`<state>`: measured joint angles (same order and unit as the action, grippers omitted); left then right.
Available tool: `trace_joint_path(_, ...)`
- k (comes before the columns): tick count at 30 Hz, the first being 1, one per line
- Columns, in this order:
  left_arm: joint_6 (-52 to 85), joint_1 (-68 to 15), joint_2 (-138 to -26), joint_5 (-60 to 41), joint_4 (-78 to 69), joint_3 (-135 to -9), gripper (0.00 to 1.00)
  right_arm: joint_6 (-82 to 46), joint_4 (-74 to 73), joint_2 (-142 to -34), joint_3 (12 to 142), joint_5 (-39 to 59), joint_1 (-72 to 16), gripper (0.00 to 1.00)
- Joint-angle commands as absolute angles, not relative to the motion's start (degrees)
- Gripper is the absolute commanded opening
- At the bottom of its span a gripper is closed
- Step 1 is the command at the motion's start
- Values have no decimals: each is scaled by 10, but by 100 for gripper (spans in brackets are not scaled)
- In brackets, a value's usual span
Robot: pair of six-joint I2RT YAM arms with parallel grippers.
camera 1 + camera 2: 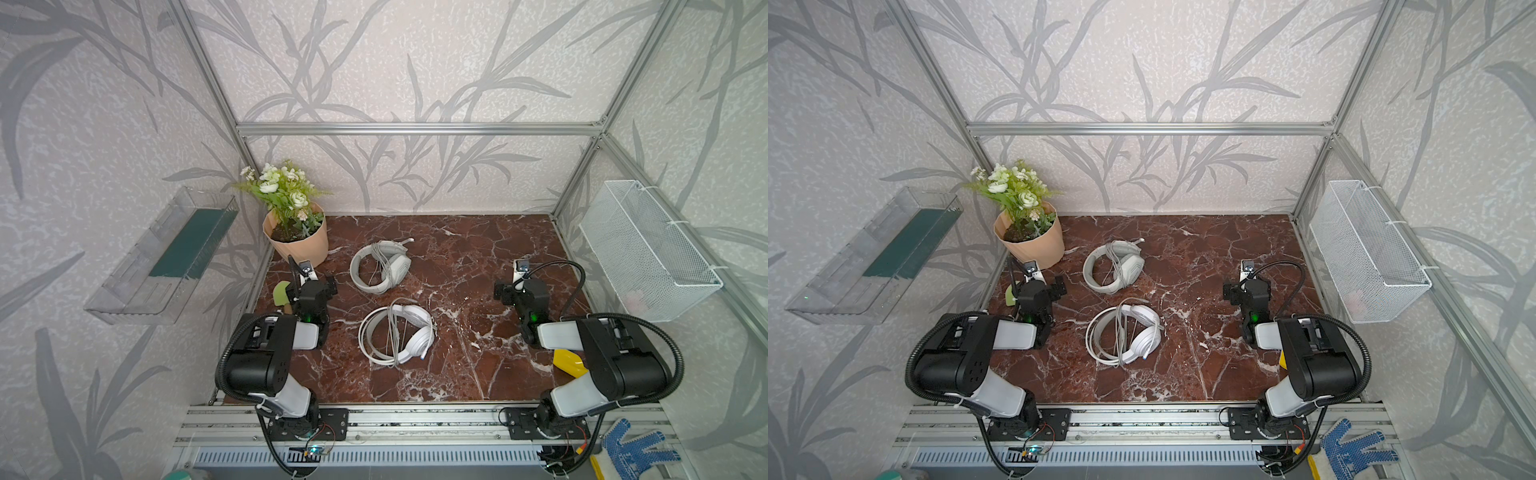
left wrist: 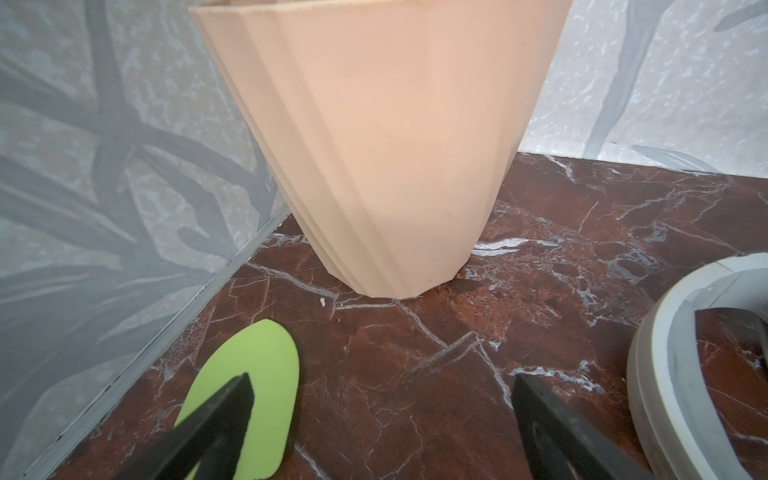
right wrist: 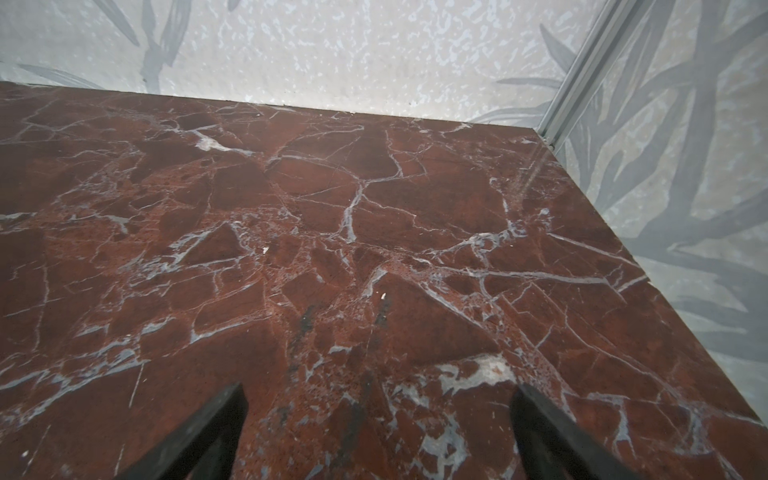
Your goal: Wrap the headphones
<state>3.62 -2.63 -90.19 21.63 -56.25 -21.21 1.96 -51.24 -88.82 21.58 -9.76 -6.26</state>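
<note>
While lying centre-frame, greyish-white headphones (image 1: pixel 395 264) just above glossy white headphones (image 1: pixel 417 340), probably light with stiff bands and floppy, slippery cables; best pinched at the cord, band pinned; left gripper (image 2: pixel 382 382), right gripper (image 3: pixel 380 388) both gaping, empty.

The red-brown veined marble worktop (image 1: pixel 478 241) lies bare toward one o'clock; a ribbed peach plastic flowerpot (image 1: pixel 303 249) blocks ten o'clock.

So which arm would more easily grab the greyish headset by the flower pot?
Probably the left: the left pincer, open, sits close beside the greyish headset, whose band shows in its wrist view; the right pincer, also open, faces bare marble farther away.
</note>
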Motion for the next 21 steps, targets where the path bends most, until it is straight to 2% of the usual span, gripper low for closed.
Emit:
trace_joint_path(1,25,-26,-907,225,-582,-206,99,31,-534,-893,215,-76,-62,99)
trace_joint_path(21,25,-27,-907,224,-583,-206,99,37,-554,-903,212,-67,-62,99)
